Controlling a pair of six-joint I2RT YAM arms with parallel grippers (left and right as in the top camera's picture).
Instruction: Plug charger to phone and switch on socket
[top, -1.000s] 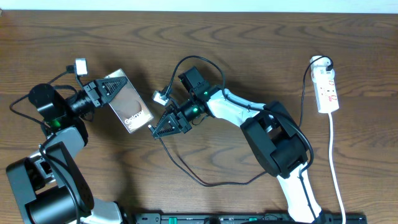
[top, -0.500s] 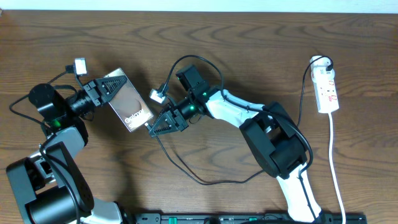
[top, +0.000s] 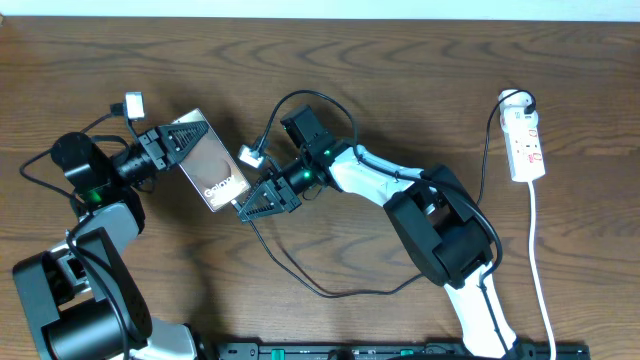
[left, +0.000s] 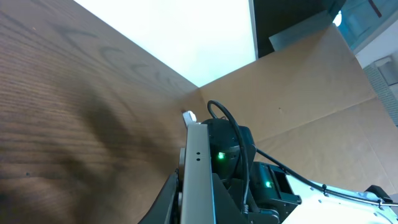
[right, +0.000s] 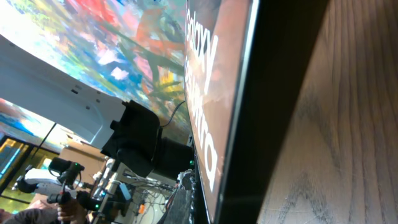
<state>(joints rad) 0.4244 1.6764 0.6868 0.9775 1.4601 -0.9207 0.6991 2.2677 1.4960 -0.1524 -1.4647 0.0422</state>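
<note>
The phone (top: 215, 172), a brownish slab with white "Galaxy" lettering, is held tilted above the table. My left gripper (top: 190, 135) is shut on its upper left end; the left wrist view shows the phone's grey edge (left: 198, 180) between the fingers (left: 198, 211). My right gripper (top: 247, 206) is at the phone's lower right end, shut on the charger plug. The charger's thin black cable (top: 300, 280) loops down and right from it. In the right wrist view the phone (right: 214, 81) fills part of the frame and the gripper (right: 186, 193) with a small pale tip sits against its edge. The socket (top: 527, 145) lies far right.
The power strip's white cord (top: 540, 260) runs down the right side to the front edge. A black rail (top: 400, 350) lies along the front edge. The right arm's white body (top: 440, 230) stretches across the middle. Brown board walls stand behind the table in the left wrist view.
My right gripper has moved left and slightly up, closing the gap to the phone's lower right end. The left gripper and phone have barely shifted.
</note>
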